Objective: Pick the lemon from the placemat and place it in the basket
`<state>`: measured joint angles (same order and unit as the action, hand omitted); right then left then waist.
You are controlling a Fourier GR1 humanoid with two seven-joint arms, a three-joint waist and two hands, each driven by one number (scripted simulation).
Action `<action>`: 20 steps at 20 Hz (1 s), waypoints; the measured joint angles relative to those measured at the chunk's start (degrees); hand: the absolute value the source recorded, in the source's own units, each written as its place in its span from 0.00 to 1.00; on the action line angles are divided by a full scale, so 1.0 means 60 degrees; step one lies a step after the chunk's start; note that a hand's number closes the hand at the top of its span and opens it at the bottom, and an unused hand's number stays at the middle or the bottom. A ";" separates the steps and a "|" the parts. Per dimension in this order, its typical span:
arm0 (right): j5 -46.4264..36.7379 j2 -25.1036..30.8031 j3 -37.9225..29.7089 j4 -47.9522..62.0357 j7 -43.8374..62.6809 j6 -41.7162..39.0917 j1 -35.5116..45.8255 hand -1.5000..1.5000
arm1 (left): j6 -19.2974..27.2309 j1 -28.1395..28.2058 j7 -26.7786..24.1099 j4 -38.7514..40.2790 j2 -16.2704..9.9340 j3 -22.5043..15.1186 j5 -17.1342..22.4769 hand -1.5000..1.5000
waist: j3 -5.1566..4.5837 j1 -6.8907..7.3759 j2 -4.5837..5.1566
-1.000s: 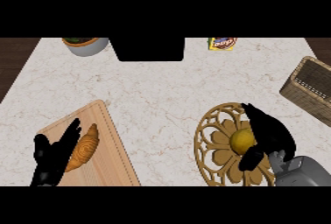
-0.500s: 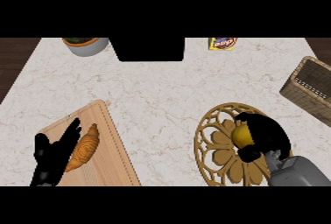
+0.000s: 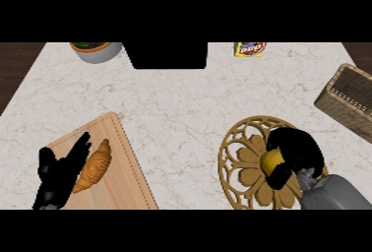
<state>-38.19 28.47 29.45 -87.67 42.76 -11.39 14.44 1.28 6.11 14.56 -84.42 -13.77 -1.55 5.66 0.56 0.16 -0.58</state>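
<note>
Right hand sits at about four o'clock on the counter, its black fingers and thumb curled round the lemon, of which only a yellow patch shows on the hand's left side. Lemon and hand are over the round openwork placemat, on its right half. At eight o'clock the left hand lies with straight fingers on the wooden cutting board, touching the left side of the croissant and holding nothing. Farther off, at two o'clock, the woven basket stands at the counter's right edge, well apart from the lemon. At the far edge are a grey plant pot at eleven o'clock, a black block at twelve and a small yellow packet at one.
</note>
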 measured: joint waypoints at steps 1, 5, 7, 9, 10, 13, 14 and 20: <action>-0.0175 -0.0059 0.0037 -0.0009 -0.0005 0.0070 -0.0037 1.00 | 0.0035 0.0046 -0.0035 -0.0051 0.0049 -0.0039 -0.0067 0.50 | -0.0007 -0.0003 -0.0008; -0.0328 0.0910 0.0404 -0.1020 -0.1525 -0.0005 -0.0615 1.00 | -0.0005 0.0206 -0.0093 -0.0083 -0.0008 0.0123 -0.0001 0.50 | 0.0004 -0.0158 -0.0050; -0.0432 0.1534 0.0986 -0.1806 -0.2738 -0.0128 -0.0880 1.00 | 0.0050 0.0328 -0.0081 -0.0126 0.0007 0.0162 0.0004 0.50 | 0.0007 -0.0276 -0.0119; -0.0570 0.2144 0.1560 -0.2592 -0.3908 -0.0185 -0.1088 1.00 | 0.0069 0.0429 -0.0033 -0.0150 -0.0009 0.0215 0.0035 0.50 | 0.0006 -0.0393 -0.0198; -0.0605 0.2485 0.1710 -0.3012 -0.4483 -0.0124 -0.1176 1.00 | 0.0100 0.0489 0.0000 -0.0157 -0.0010 0.0256 0.0052 0.50 | 0.0012 -0.0477 -0.0220; -0.0277 0.3414 0.1692 -0.4200 -0.6012 0.0312 -0.1691 1.00 | 0.0166 0.0752 0.0037 -0.0264 -0.0029 0.0377 0.0103 0.50 | 0.0039 -0.0782 -0.0251; 0.0064 0.3620 0.1555 -0.4566 -0.6427 0.0449 -0.1919 1.00 | 0.0176 0.0824 0.0078 -0.0326 -0.0058 0.0450 0.0153 0.50 | 0.0044 -0.0869 -0.0242; 0.3145 0.3477 0.0399 -0.6254 -0.7892 0.1136 -0.3240 1.00 | 0.0234 0.1240 0.0015 -0.0684 -0.0050 0.0628 0.0280 0.50 | 0.0073 -0.1213 -0.0127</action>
<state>-19.32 49.33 31.84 -125.20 -4.59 -4.57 -5.01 2.69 13.55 14.65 -88.52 -14.07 2.22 7.34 1.00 -7.11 -1.34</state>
